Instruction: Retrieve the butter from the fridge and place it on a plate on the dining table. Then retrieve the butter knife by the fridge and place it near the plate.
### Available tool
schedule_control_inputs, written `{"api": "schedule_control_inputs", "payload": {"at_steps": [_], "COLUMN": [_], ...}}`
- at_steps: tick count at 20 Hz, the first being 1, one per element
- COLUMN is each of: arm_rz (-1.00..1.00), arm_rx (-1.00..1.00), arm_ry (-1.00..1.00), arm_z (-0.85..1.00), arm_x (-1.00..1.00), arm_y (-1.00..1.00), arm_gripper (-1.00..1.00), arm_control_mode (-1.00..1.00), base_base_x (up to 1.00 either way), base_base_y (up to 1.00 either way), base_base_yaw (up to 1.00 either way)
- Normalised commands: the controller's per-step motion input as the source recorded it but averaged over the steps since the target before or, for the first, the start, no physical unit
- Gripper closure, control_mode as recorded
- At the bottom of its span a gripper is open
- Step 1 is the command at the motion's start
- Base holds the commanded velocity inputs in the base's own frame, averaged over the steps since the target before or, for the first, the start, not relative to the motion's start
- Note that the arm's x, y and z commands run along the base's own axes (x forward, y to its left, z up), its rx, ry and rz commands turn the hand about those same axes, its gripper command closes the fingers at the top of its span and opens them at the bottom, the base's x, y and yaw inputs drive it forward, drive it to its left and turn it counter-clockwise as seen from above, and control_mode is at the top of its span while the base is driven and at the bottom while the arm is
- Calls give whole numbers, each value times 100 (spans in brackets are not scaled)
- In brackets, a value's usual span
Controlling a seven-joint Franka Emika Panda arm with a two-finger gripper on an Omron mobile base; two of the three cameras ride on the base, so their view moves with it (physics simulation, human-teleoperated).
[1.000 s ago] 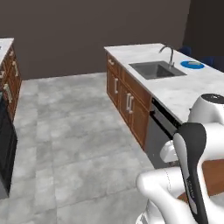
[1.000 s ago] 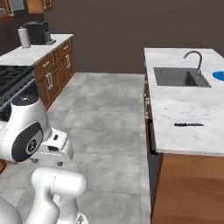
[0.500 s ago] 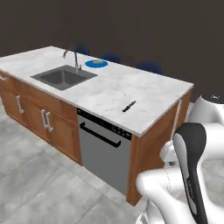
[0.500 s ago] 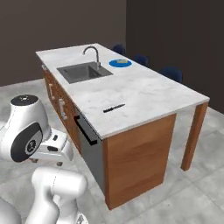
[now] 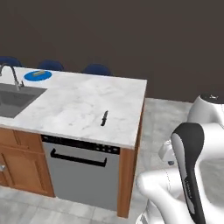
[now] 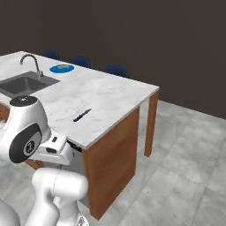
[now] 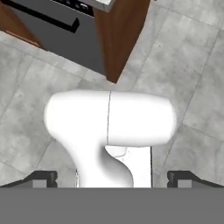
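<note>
Tool (image 7: 112,177) spread to full width in the hand view, fingertips (image 7: 43,178) far apart, holding nothing, aimed down at grey tiled floor (image 7: 192,65). Black butter knife (image 5: 104,118) lying flat near the end of the marble worktop (image 5: 83,100), above a grey dishwasher front (image 5: 81,173). Blue plate (image 5: 37,75) with butter (image 5: 38,73) on it, beside the sink (image 5: 13,98) and faucet (image 5: 9,74). Blue chairs (image 6: 117,69) behind, against a dark wall. From the right: wooden end panel (image 6: 110,159).

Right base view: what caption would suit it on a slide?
Butter knife lies on the marble dining table, far from the blue plate beside the sink.
</note>
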Motion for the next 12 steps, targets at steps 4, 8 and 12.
{"api": "schedule_control_inputs", "payload": {"at_steps": [4,8,12], "arm_rz": [0,0,0], "arm_rx": [0,0,0], "arm_ry": [0,0,0], "arm_z": [0,0,0], "arm_x": [0,0,0], "arm_y": [0,0,0], "arm_gripper": [-100,-100,-100], "arm_control_mode": [100,100,100], "base_base_x": [0,0,0], "base_base_y": [100,95,76], "base_base_yaw": [-46,-48,-52]}}
